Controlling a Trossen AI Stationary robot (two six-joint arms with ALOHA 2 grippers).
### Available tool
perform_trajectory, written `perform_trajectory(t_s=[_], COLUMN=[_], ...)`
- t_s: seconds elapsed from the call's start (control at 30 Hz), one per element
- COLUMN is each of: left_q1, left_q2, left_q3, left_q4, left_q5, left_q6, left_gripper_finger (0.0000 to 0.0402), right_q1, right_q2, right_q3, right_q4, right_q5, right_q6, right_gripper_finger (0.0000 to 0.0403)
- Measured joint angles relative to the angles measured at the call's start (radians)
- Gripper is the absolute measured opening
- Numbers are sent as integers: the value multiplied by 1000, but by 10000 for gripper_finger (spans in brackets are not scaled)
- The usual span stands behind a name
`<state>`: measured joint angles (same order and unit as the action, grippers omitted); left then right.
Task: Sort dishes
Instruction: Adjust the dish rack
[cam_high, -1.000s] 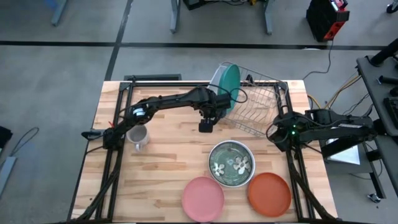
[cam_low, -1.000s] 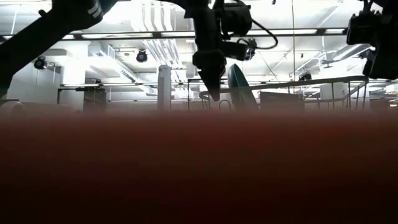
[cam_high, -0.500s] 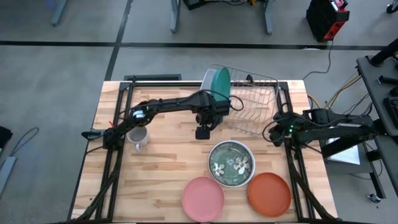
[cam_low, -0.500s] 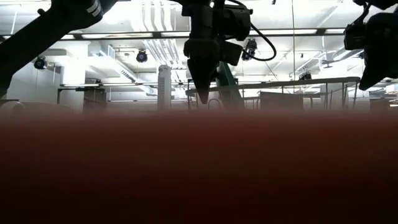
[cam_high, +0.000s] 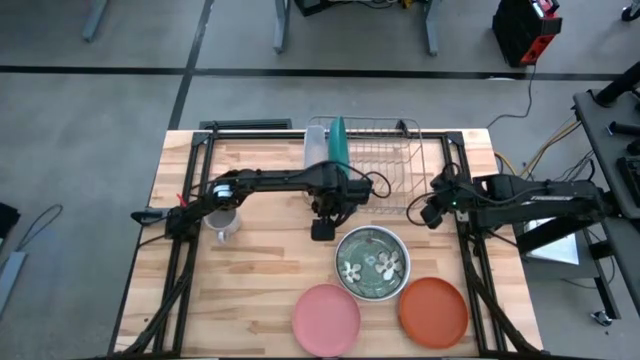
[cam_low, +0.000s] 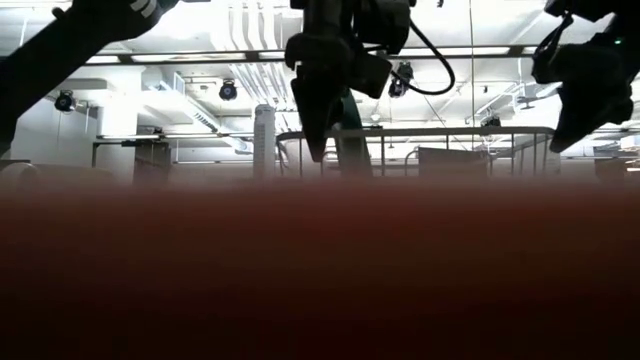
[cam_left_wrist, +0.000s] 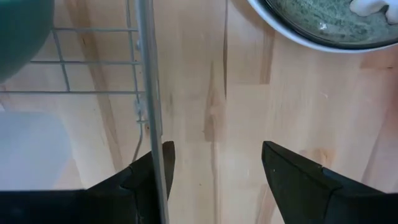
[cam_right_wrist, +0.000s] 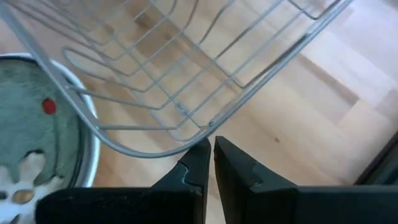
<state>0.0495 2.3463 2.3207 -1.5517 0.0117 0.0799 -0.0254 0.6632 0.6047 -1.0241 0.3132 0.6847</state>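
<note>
High view | your left claw (cam_high: 322, 228) hung spread and empty over the wooden counter (cam_high: 260, 270) beside the wire dish rack (cam_high: 385, 160), where the large teal plate (cam_high: 338, 142) stood upright | right claw (cam_high: 430, 213) pinched nearly closed at the rack's rim, holding nothing clearly | step: shifting and straightening the dish rack | next, I judge, you needed to reach for the dark green flowered plate (cam_high: 372, 263).

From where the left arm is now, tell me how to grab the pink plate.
Take the pink plate by its rim. It lies flat on the table at the front edge, so a top-down pinch has nothing to close on. Come in low with the left gripper from the plate's open left side; the orange-red plate and flowered dish crowd the right and back.
</note>
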Motion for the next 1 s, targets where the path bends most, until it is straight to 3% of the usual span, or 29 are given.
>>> perform_trajectory(t_s=[0.13, 0.33, 0.8, 1.0], left_q1=[-1, 3, 1, -10], left_q2=[-2, -13, -26, -21], left_q3=[0, 11, 34, 34], left_q4=[4, 13, 17, 41], left_q5=[-43, -125, -128, -176], left_q6=[-5, -13, -133, -176], left_gripper_finger=[231, 231, 231, 231], right_q1=[0, 1, 2, 2], right_q2=[32, 36, 19, 19], right_q3=[14, 39, 42, 37], right_q4=[-2, -55, -99, -102], right_q5=[46, 20, -1, -1], right_q6=[-2, 60, 52, 36], right_gripper_finger=[18, 18, 18, 18])
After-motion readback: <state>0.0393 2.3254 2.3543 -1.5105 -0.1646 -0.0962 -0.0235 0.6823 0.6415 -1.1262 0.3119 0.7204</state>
